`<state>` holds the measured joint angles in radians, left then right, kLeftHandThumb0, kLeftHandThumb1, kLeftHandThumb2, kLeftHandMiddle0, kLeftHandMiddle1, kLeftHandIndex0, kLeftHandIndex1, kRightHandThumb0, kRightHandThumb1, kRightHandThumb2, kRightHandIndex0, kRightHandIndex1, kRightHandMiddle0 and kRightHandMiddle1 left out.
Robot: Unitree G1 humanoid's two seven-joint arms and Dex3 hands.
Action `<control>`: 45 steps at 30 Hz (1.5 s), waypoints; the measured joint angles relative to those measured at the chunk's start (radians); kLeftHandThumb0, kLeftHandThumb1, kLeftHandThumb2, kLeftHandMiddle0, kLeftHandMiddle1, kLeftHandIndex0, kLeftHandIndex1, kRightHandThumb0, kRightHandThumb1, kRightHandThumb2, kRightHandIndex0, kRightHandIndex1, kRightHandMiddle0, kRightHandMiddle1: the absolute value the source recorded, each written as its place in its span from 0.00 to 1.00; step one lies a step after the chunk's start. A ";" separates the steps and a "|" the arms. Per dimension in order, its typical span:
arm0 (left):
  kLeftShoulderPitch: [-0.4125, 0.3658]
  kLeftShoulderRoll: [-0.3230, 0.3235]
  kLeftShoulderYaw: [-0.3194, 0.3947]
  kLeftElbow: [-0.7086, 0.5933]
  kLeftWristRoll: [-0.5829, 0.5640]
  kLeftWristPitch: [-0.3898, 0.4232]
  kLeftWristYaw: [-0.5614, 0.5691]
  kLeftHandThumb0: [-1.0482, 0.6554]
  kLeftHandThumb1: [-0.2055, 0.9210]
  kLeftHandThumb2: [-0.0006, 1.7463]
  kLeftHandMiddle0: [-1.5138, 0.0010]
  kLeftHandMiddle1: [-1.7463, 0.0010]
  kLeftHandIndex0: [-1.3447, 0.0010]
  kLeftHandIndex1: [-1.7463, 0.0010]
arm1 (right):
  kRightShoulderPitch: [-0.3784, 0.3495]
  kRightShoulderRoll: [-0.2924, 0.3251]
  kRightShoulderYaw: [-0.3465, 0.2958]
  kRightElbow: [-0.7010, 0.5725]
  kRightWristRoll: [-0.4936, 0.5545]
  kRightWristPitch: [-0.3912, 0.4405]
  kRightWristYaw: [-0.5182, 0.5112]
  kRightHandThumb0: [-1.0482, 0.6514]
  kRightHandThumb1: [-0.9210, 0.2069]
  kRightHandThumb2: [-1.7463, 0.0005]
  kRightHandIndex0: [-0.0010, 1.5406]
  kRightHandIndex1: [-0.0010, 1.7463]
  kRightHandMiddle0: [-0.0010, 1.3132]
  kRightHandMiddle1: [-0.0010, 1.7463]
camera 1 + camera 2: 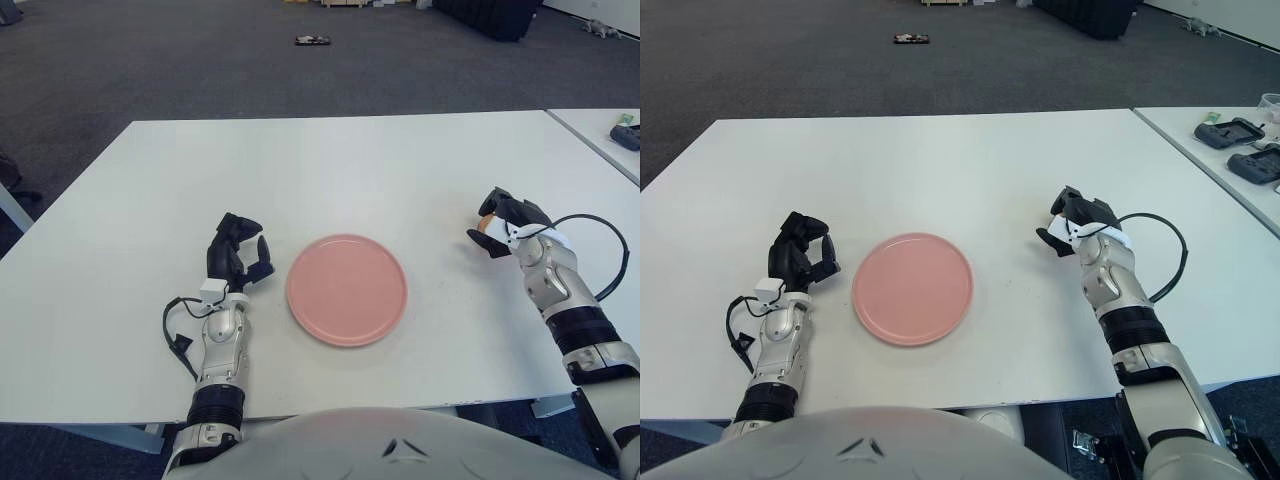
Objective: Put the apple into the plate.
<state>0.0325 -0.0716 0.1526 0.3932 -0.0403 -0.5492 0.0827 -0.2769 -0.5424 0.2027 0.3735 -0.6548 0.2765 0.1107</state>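
Your right hand (505,226), fingers curled around the apple (484,224) at frame right, needs lifting clear before crossing to the centre plate (346,289); left hand (237,256) curls empty beside it

Plate mid-table, a hand either side.
Plate (346,290) lies on table (330,170); left hand (237,255) just left, right hand (505,224) with apple (484,219) well right.
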 measured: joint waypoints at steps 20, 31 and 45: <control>-0.001 -0.011 0.004 -0.006 -0.006 0.006 0.005 0.34 0.49 0.74 0.30 0.00 0.57 0.00 | 0.115 0.035 -0.045 -0.108 0.008 -0.056 -0.243 0.62 0.87 0.03 0.60 0.92 0.52 1.00; 0.004 -0.013 0.007 -0.012 -0.010 0.009 0.008 0.34 0.50 0.73 0.30 0.00 0.57 0.00 | 0.217 0.094 -0.111 -0.208 0.025 -0.093 -0.383 0.62 0.90 0.01 0.63 0.91 0.53 1.00; 0.009 -0.010 0.009 -0.021 -0.007 0.022 0.015 0.34 0.51 0.72 0.31 0.00 0.58 0.00 | 0.324 0.153 -0.159 -0.334 0.057 -0.138 -0.425 0.62 0.92 0.00 0.65 0.89 0.55 1.00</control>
<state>0.0417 -0.0816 0.1617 0.3721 -0.0477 -0.5268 0.0973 0.0469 -0.3898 0.0435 0.0393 -0.5976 0.1383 -0.3140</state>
